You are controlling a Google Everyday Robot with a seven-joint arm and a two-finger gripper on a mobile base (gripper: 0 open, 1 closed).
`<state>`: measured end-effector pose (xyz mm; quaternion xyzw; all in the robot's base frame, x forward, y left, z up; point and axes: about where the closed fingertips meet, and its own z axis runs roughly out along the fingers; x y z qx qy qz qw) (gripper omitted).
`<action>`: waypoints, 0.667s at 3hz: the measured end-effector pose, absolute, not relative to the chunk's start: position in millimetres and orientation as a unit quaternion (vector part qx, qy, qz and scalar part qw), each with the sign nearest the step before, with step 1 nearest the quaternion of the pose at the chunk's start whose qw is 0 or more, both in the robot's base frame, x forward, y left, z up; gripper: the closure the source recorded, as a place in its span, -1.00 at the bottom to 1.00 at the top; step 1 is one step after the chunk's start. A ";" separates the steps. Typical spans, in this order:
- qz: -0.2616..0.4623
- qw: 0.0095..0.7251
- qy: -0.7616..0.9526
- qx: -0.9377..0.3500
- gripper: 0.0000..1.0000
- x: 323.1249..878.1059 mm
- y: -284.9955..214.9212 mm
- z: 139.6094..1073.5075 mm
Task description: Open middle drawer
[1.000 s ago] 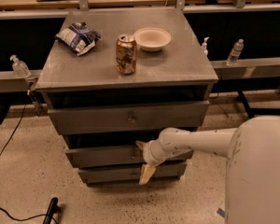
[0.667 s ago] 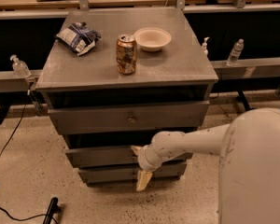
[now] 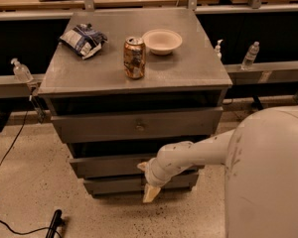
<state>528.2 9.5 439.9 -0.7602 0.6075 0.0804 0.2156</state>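
A clear plastic bottle [image 3: 21, 72] stands on a grey ledge at the far left, beside a square grey metal cabinet. A black cable [image 3: 10, 148] trails over the speckled floor below it.

The flat grey counter [image 3: 188, 68] on top of the cabinet carries three things. A crumpled blue and white snack bag [image 3: 82, 38] lies near the back left corner. An upright orange and gold drinks can [image 3: 134, 57] stands near the middle. A shallow cream-coloured round bowl [image 3: 162, 40] sits just behind and to the right of the can, apart from it.

Under the counter are three grey drawer fronts stacked one above another. The tall top drawer [image 3: 89, 128] has a small round knob [image 3: 139, 125] at its centre. The middle drawer [image 3: 104, 166], a wide and shallow grey metal front, lies directly beneath it, with a dark gap showing above it. The narrow bottom drawer [image 3: 114, 185] sits lowest, close to the floor.

The cream-coloured pincer [image 3: 145, 179] is at the centre of the middle drawer's front, covering the spot where its knob would be and reaching down over the bottom drawer. It is wide open, and grips nothing. A white robot arm [image 3: 203, 150] runs from it to the right, to a large rounded white robot body [image 3: 268, 177] filling the lower right corner.

Two small clear bottles [image 3: 251, 55] stand on the ledge right of the cabinet.
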 end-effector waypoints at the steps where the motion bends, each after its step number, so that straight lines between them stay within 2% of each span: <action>1: 0.054 0.235 0.606 -0.758 -0.82 537.2 -0.8 453.2; 2: 0.019 0.250 0.610 -0.752 -0.80 556.5 -23.2 464.9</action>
